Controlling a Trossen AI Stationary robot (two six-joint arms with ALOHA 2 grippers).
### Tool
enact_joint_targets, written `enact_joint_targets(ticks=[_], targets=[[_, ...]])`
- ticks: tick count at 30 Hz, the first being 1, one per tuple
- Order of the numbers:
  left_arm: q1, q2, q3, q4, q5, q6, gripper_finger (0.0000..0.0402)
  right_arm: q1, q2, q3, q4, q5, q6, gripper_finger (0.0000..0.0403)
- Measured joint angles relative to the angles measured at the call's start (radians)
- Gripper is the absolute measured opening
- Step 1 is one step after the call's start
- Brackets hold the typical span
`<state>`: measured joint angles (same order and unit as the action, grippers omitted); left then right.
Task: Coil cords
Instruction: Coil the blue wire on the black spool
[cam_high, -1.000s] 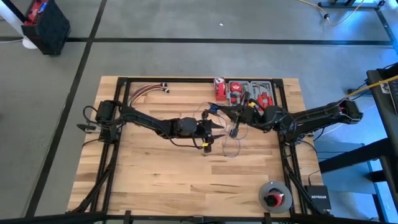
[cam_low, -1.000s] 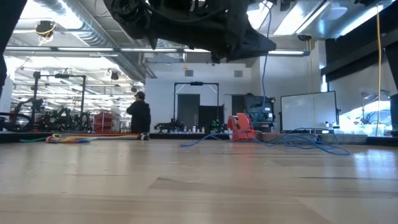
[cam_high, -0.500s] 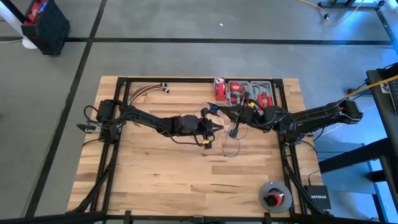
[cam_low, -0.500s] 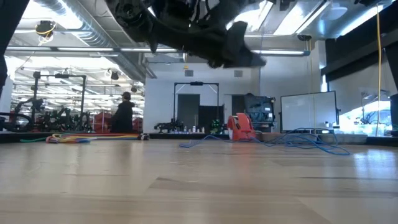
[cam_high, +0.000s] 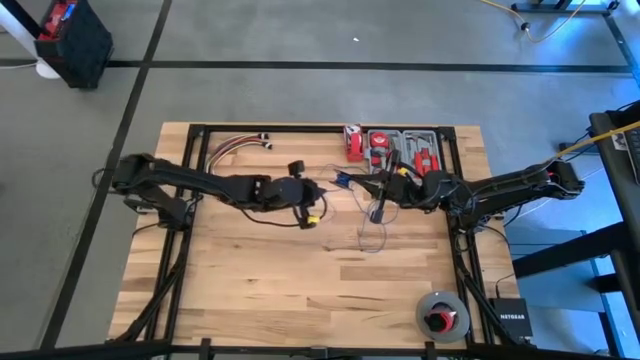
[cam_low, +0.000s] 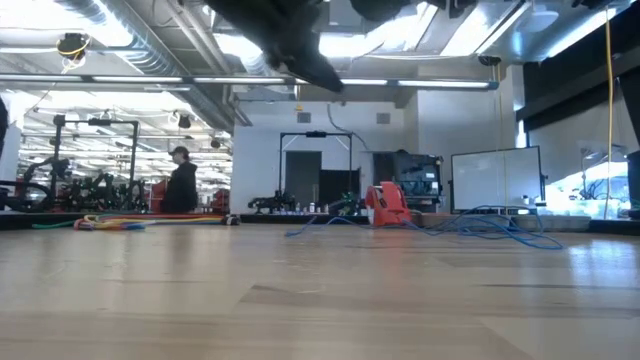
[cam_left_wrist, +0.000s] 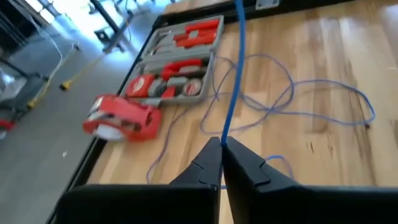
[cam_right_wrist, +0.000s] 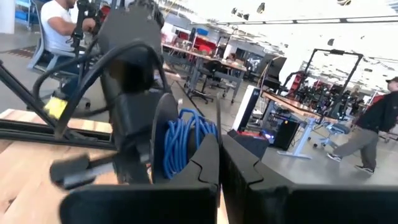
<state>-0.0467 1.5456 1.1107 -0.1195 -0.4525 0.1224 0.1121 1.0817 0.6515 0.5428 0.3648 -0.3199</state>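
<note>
The cord is a thin blue wire. Loose loops of it (cam_high: 371, 236) lie on the wooden table and also show in the left wrist view (cam_left_wrist: 292, 93). A small coil of its turns (cam_right_wrist: 185, 144) hangs at my right gripper (cam_right_wrist: 219, 138), which is shut and points level toward the table's left. My left gripper (cam_left_wrist: 221, 144) is shut on one strand just left of that coil, above the table's middle (cam_high: 322, 192). My left gripper pinches a single strand of the cord (cam_left_wrist: 225, 127) between its two fingertips, slanting down from the table's left. The strand runs straight and taut away from the tips, clear of the table. My right gripper's shut fingertips meet the coil's near side (cam_right_wrist: 208, 127), coming level from the table's right. The coil hangs upright, clear of the table; the fingers hide whether they pinch it.
A grey tool case (cam_high: 405, 150) and a red tape dispenser (cam_high: 352, 140) sit at the far edge. A bundle of red, yellow and white wires (cam_high: 235, 145) lies far left, a black disc (cam_high: 296, 166) beside my left arm, and a round reel (cam_high: 442, 317) near right.
My left gripper has taken hold of the cord, then drawn back toward the table's left edge and risen, tipping its fingers down. The strand between it and the coil has been drawn taut. In the room beyond, a person has walked left.
</note>
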Motion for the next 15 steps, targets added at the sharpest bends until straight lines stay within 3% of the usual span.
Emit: enact_joint_targets(ticks=[4, 15], targets=[[-0.008, -0.055, 0.000, -0.086, 0.001, -0.014, 0.0002, 0.000, 0.000, 0.000, -0.019, 0.000, 0.000, 0.0003], [-0.021, -0.168, 0.000, -0.099, 0.002, -0.036, 0.0001, -0.001, 0.013, 0.001, -0.065, 0.036, -0.028, 0.0003]])
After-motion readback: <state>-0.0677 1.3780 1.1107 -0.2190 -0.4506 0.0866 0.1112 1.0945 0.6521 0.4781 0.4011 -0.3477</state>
